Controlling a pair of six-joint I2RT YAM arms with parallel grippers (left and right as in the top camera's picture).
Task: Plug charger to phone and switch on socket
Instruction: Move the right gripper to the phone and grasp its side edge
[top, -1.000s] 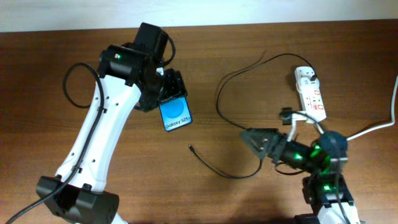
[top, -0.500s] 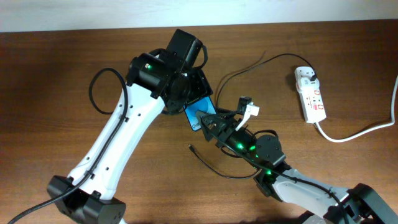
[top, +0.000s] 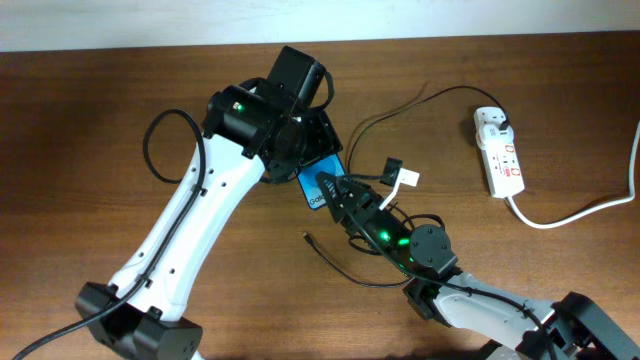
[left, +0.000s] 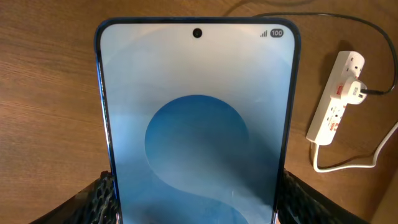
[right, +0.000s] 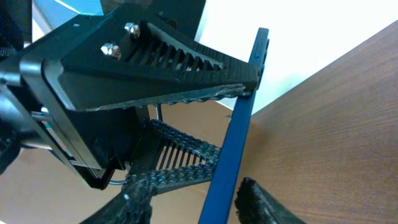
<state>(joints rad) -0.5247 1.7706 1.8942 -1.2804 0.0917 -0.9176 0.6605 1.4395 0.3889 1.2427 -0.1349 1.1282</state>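
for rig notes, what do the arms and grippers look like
The left arm: white links, black joints, green light, looping black cable. The right arm: black wrist, green lights, white link. The left gripper and right gripper: black, textured fingers.

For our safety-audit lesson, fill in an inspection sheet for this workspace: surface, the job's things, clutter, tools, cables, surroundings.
Surface: brown wooden table.
Job's things: phone held off the table, screen lit; charger plugged into the socket, its connector tip lying loose on the table; switch state unreadable.
Clutter: nothing seen.
Tools: left tool shut on the phone's sides; right tool open, fingers straddling the phone's edge.
Cables: socket's white cord runs off the right edge; black robot wire loops beside the left arm.
Surroundings: pale wall behind the table.
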